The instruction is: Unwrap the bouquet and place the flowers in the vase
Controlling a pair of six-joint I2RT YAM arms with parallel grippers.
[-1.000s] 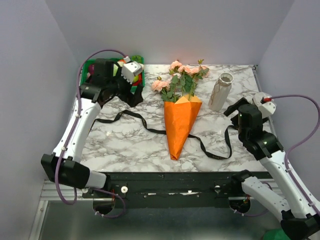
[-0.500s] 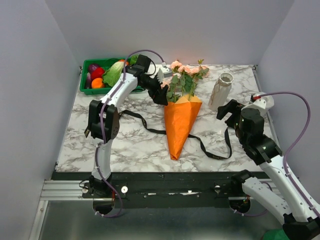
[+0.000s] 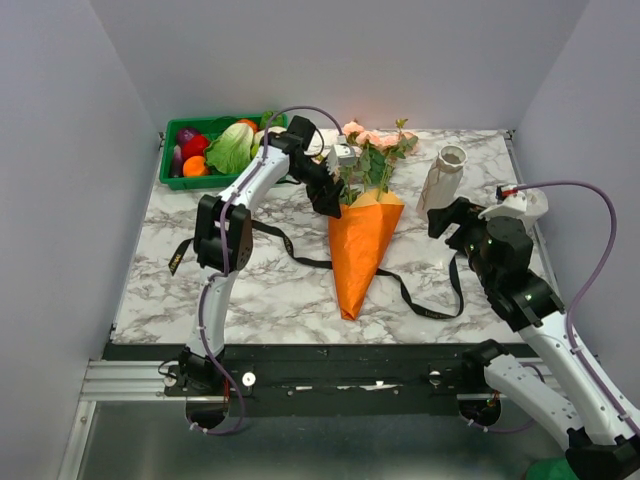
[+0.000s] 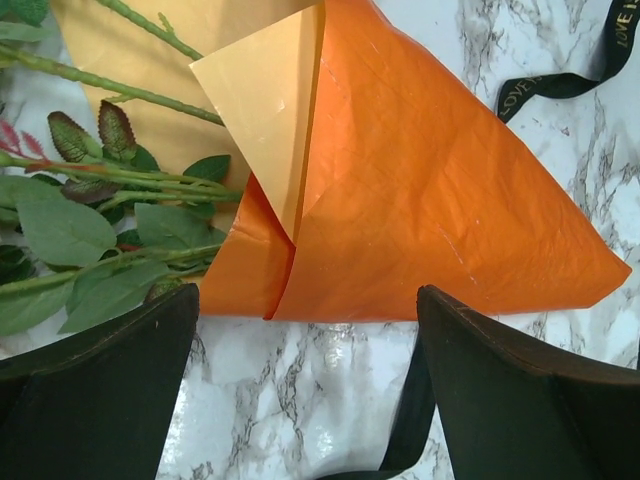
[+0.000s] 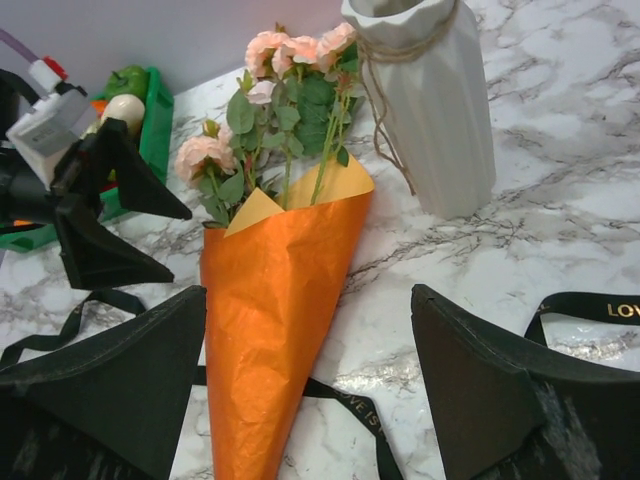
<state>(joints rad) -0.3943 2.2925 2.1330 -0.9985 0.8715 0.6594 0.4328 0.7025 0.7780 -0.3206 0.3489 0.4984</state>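
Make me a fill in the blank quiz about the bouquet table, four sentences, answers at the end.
The bouquet's paper cone is ____.
The ribbon trailing across the table is ____.
The left gripper, beside the cone, has its jaws ____.
The tall cream thing standing just beyond the right gripper is the ____.
Answers: orange, black, open, vase.

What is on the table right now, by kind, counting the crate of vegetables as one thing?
Wrapped bouquet: 1
Vase: 1
Black ribbon: 1
Green crate: 1
White roll: 1
Total: 5
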